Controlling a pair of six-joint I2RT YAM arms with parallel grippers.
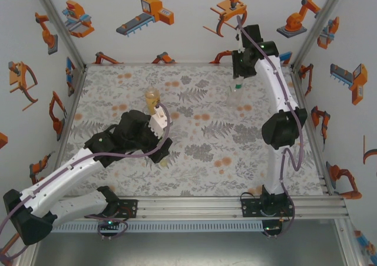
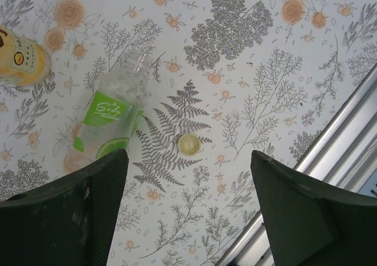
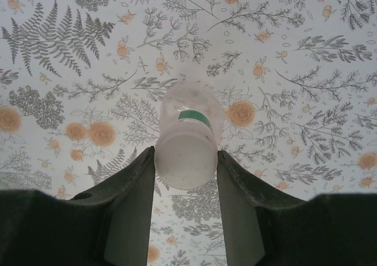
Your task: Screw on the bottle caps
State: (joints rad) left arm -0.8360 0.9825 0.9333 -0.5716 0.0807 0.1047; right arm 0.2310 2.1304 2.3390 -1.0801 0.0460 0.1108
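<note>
Your left gripper (image 2: 187,174) is open wide and holds nothing. In the left wrist view its two dark fingers (image 2: 88,213) sit at the bottom of the frame, one on the left and one on the right, with the flowery table (image 2: 265,89) between them. A small pale cap (image 2: 189,143) lies flat on the table in the middle of the frame, just above the gap between the fingers. Nothing touches it. To the left of the cap lies the slim bottle (image 2: 109,124), on its side, with its white and green label facing up and its neck pointing toward the top of the frame. The cap and the slim bottle are near each other but do not touch. In the upper left corner you can see part of the amber bottle (image 2: 20,59) with its yellow label.

Your right gripper (image 3: 185,160) is closed on the short bottle (image 3: 188,130). In the right wrist view the two fingers press on both sides of it in the lower middle of the frame. Its pale round end faces the camera, and a green band shows farther along it. In the top view this gripper is at the upper right, with the short bottle just below it in the frame.
</note>
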